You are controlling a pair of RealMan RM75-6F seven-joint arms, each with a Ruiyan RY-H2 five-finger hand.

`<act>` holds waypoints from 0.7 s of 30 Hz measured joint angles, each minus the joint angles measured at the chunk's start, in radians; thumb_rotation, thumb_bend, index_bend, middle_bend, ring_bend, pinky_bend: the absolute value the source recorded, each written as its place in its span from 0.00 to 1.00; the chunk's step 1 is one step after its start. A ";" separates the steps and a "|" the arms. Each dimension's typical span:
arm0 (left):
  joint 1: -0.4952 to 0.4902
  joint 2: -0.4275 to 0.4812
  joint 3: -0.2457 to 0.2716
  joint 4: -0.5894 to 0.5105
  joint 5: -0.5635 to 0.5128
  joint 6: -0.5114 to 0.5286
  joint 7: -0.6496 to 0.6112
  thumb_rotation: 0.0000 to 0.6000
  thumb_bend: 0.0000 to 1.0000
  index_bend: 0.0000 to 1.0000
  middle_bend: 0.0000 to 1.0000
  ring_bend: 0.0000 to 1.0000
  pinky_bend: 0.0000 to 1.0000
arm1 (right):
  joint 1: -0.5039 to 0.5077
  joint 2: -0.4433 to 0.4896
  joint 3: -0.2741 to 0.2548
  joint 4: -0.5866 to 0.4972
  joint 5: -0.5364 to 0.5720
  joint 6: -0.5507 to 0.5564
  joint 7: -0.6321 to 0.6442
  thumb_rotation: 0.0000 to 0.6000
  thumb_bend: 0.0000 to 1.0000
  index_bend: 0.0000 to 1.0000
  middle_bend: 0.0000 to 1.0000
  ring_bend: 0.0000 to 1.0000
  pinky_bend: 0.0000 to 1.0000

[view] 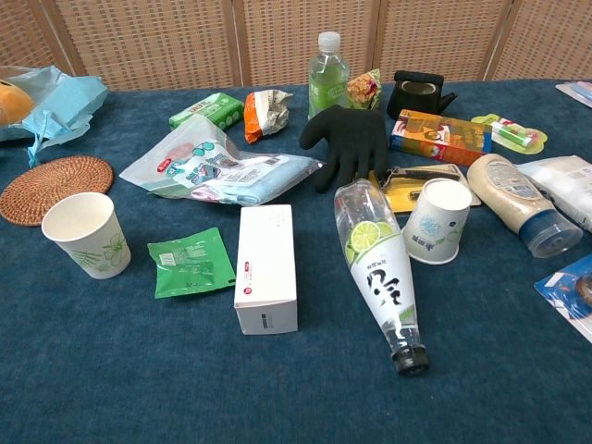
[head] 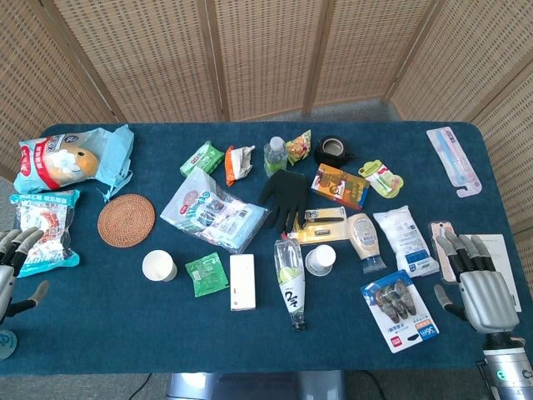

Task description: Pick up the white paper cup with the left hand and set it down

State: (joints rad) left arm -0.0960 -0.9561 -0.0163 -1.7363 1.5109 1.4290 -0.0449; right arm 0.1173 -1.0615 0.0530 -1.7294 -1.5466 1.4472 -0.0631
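Near woven coaster [view: 54, 188], white paper cup [view: 88, 235], leaf print; left hand [head: 17, 265], right hand [head: 476, 283] spread, empty.

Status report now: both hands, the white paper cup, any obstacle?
Left hand open, right hand open, both empty. White paper cup upright, untouched. Green sachet beside it, woven coaster behind.

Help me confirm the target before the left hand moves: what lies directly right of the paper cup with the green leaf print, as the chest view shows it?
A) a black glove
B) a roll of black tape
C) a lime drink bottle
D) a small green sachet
D: in the chest view the small green sachet lies flat on the cloth just right of the upright paper cup, before the white box.
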 measured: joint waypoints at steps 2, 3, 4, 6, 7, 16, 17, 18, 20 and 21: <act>-0.005 0.000 0.002 0.001 0.000 -0.012 0.003 1.00 0.41 0.08 0.12 0.07 0.00 | 0.001 0.000 0.000 -0.005 -0.001 0.000 -0.004 1.00 0.42 0.00 0.00 0.00 0.00; -0.008 0.000 0.004 0.001 0.000 -0.020 0.005 1.00 0.41 0.08 0.12 0.07 0.00 | 0.001 0.001 -0.001 -0.006 -0.004 0.000 -0.006 1.00 0.42 0.00 0.00 0.00 0.00; -0.011 0.000 0.006 0.001 0.001 -0.024 0.006 1.00 0.41 0.08 0.12 0.07 0.00 | 0.000 0.002 -0.003 -0.008 -0.009 0.001 -0.008 1.00 0.42 0.00 0.00 0.00 0.00; -0.013 0.002 0.009 -0.003 0.007 -0.027 0.004 1.00 0.41 0.08 0.12 0.07 0.00 | -0.003 0.004 -0.008 -0.011 -0.017 0.006 -0.008 1.00 0.42 0.00 0.00 0.00 0.00; -0.013 0.004 0.010 -0.004 0.011 -0.027 0.002 1.00 0.41 0.08 0.12 0.07 0.00 | -0.006 0.005 -0.010 -0.012 -0.021 0.012 -0.007 1.00 0.42 0.00 0.00 0.00 0.00; -0.013 0.035 0.025 -0.018 0.049 -0.017 0.003 1.00 0.41 0.06 0.12 0.07 0.00 | -0.030 0.006 -0.026 -0.011 -0.053 0.052 0.008 1.00 0.42 0.00 0.00 0.00 0.00; -0.014 0.036 0.026 -0.019 0.049 -0.018 0.004 1.00 0.41 0.06 0.12 0.07 0.00 | -0.030 0.006 -0.026 -0.011 -0.053 0.052 0.008 1.00 0.42 0.00 0.00 0.00 0.00; -0.015 0.038 0.027 -0.019 0.049 -0.022 0.006 1.00 0.41 0.06 0.12 0.07 0.00 | -0.029 0.006 -0.026 -0.011 -0.053 0.051 0.007 1.00 0.42 0.00 0.00 0.00 0.00; -0.018 0.041 0.030 -0.021 0.048 -0.032 0.013 1.00 0.41 0.06 0.12 0.07 0.00 | -0.027 0.008 -0.025 -0.013 -0.054 0.047 0.004 1.00 0.42 0.00 0.00 0.00 0.00; -0.021 0.042 0.033 -0.023 0.049 -0.041 0.022 1.00 0.41 0.06 0.12 0.07 0.00 | -0.025 0.009 -0.024 -0.014 -0.054 0.046 0.003 1.00 0.42 0.00 0.00 0.00 0.00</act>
State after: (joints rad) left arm -0.1166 -0.9139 0.0163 -1.7597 1.5595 1.3880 -0.0231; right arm 0.0918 -1.0525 0.0287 -1.7438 -1.6008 1.4933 -0.0599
